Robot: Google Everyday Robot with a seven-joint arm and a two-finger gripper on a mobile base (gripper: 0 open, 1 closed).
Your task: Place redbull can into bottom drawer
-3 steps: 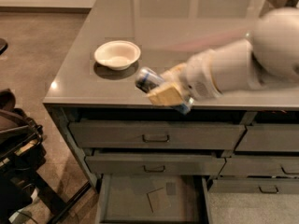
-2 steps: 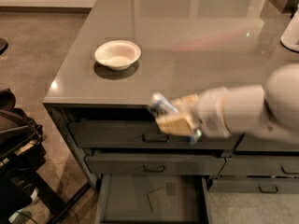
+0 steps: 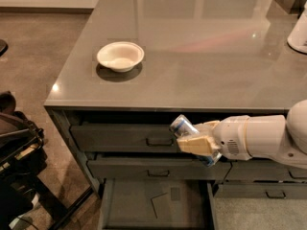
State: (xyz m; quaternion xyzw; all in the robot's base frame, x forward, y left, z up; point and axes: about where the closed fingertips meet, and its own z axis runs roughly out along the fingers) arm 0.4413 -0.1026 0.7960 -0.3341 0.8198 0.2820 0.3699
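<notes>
Gripper (image 3: 194, 138) pinches redbull can (image 3: 183, 126) (tilted) before the handled drawers (image 3: 120, 138), above the open bottom drawer (image 3: 130, 202).

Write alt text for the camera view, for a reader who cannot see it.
The gripper holds the redbull can tilted in front of the upper drawers, above the open bottom drawer. A white bowl sits on the grey countertop.
</notes>
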